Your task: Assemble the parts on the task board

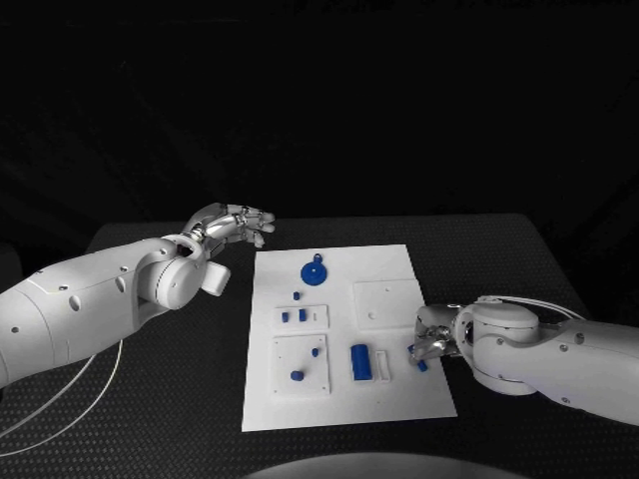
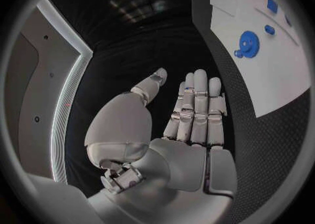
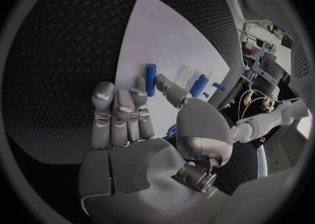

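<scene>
On the task board, at its four o'clock edge, the right hand was lowered beside a small blue part; whether it was pinched could not be told. The left hand, spread and empty, was kept off at ten o'clock, probably to leave room.

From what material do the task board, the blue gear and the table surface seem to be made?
Task board: probably plastic, matte white, with raised square pads. Blue gear: likely moulded or printed plastic, uniform saturated colour, toothed rim clear in the left wrist view. Table: dark textured mat, perhaps rubber, with a diamond pattern.
</scene>
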You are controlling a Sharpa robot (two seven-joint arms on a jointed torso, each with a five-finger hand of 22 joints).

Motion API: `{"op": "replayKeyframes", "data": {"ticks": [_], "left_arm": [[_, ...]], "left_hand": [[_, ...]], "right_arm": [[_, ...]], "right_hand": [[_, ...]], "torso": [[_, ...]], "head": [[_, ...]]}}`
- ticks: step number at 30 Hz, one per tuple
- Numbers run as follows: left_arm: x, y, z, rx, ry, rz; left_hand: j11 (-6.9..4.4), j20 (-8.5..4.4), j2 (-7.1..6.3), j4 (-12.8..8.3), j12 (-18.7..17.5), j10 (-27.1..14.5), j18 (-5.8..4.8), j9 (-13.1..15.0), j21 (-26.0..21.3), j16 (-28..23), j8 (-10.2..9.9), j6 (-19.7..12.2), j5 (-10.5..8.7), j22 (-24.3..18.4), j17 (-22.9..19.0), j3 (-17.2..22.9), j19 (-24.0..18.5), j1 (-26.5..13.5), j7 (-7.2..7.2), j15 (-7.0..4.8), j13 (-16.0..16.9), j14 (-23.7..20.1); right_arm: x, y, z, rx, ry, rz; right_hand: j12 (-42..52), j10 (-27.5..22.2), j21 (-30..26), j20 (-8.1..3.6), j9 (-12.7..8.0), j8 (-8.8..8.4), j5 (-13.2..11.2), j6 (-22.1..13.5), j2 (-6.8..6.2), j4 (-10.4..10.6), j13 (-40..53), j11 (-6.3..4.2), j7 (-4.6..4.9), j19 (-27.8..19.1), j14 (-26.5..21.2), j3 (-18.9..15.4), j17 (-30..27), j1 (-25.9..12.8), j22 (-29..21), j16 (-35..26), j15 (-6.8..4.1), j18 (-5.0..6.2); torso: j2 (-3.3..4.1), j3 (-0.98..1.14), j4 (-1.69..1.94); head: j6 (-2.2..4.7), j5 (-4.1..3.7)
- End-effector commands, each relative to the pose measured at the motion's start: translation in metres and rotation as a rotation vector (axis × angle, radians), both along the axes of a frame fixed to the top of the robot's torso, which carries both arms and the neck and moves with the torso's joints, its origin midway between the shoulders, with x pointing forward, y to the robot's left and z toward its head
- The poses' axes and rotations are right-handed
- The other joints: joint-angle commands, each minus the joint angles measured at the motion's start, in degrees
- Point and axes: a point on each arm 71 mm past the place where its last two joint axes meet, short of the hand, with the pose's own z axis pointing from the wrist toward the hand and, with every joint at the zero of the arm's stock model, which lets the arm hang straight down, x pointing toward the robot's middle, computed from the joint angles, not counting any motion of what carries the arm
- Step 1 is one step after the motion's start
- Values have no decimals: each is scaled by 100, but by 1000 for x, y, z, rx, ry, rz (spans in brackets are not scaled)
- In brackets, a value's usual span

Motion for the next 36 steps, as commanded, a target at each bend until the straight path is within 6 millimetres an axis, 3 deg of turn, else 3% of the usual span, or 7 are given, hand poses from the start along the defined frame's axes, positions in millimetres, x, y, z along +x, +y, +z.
{"op": "replayKeyframes", "data": {"ticks": [1,15,36], "left_arm": [[0,-2,1,-13,2,-14],[-1,-3,0,-13,3,-16],[0,-2,0,-12,6,-16]], "left_hand": [[-5,-10,3,38,14,-52,54,-10,-31,-35,16,-50,21,9,6,7,41,-51,-5,12,-2,32],[-4,-10,0,49,14,-53,54,-11,-34,-37,17,-51,21,13,10,5,42,-62,-5,12,-1,33],[-5,-11,-4,56,15,-53,55,-12,-38,-40,18,-53,21,20,17,6,43,-65,-5,11,-1,33]], "right_arm": [[-13,4,-9,161,100,-108],[-15,13,-2,254,110,-171],[-13,28,1,299,82,-149]], "right_hand": [[-20,33,35,48,-1239,13,17,23,-21,49,4,-4,29,13,42,-5,3,-133,78,-2,-20,169],[-18,42,59,32,-1258,6,17,53,-87,53,12,-19,15,37,42,-90,16,-349,75,11,-43,169],[-20,37,59,12,-1267,-2,18,53,-139,19,16,-25,11,43,39,-110,18,-374,69,11,-56,169]], "torso": [[-1,3,-4],[1,5,-6],[1,4,2]], "head": [[-2,4],[-18,10],[-23,55]]}}
